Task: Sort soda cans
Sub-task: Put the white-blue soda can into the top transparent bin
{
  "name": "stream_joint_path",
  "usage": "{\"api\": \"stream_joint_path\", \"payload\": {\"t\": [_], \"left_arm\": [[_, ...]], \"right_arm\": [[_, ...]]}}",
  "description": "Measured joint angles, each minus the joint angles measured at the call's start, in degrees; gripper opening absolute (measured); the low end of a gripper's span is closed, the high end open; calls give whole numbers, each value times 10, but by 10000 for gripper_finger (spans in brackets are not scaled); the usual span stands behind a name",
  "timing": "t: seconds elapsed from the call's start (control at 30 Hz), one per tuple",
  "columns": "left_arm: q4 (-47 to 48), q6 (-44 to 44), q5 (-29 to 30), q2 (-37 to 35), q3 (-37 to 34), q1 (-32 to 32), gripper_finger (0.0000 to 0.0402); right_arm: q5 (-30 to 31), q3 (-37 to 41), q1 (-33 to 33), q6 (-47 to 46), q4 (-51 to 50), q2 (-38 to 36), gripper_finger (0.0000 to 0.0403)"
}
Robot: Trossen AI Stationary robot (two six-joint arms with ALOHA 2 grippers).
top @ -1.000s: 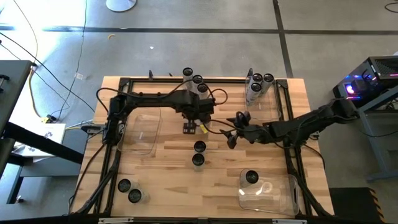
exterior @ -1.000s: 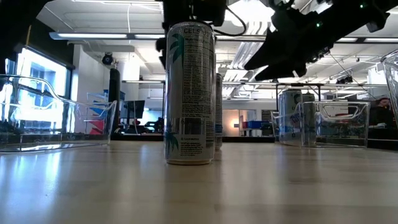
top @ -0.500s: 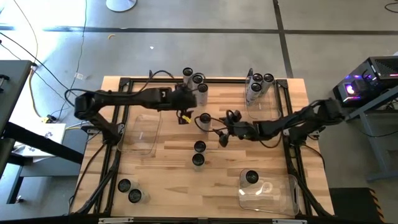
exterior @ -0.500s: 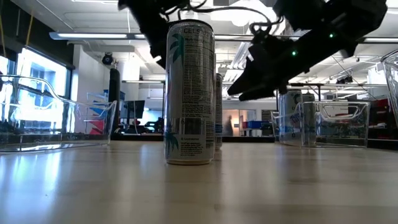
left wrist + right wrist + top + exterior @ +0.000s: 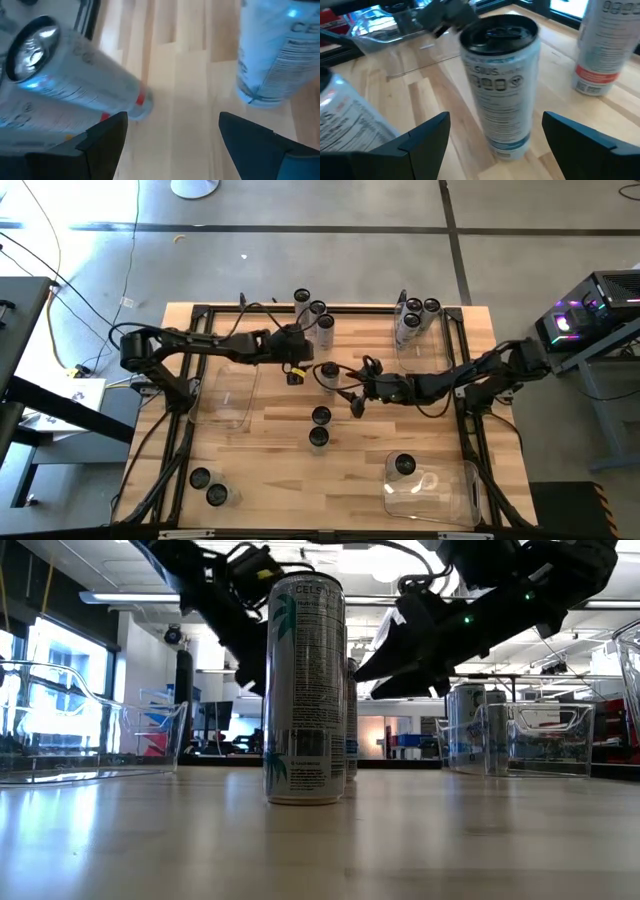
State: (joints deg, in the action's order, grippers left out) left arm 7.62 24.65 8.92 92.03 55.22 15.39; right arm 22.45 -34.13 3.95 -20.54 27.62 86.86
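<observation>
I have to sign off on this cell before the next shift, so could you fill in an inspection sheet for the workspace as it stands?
Surface: light wooden table with black frame rails.
Job's things: silvery-grey soda cans with dark tops; six at the far edge, three of them in a bin, two mid-table, one in front of the right gripper, two near the front-left corner, one in the near-right bin.
Clutter: clear plastic square bins.
Grippers: left gripper open, empty; right gripper open, empty, facing that can.
Cables: dark cables on the floor.
Surroundings: grey concrete floor; open office behind.
</observation>
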Motion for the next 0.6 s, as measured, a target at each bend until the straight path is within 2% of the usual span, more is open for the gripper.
{"api": "stream_joint_path", "payload": {"t": [0.13, 0.27, 0.43, 0.6], "left_arm": [[-35, 11, -103, 0, -29, 13, 296], [-67, 10, -132, 0, -52, 27, 276], [-89, 5, -186, 0, -70, 54, 228], [-93, -4, -206, 1, -76, 73, 155]], "right_arm": [[5, -3, 7, -17, -2, 8, 312], [1, -34, 19, -26, -20, 43, 297], [-7, -106, 15, -26, -108, 96, 235], [-30, -171, 4, -23, -176, 133, 163]]}}
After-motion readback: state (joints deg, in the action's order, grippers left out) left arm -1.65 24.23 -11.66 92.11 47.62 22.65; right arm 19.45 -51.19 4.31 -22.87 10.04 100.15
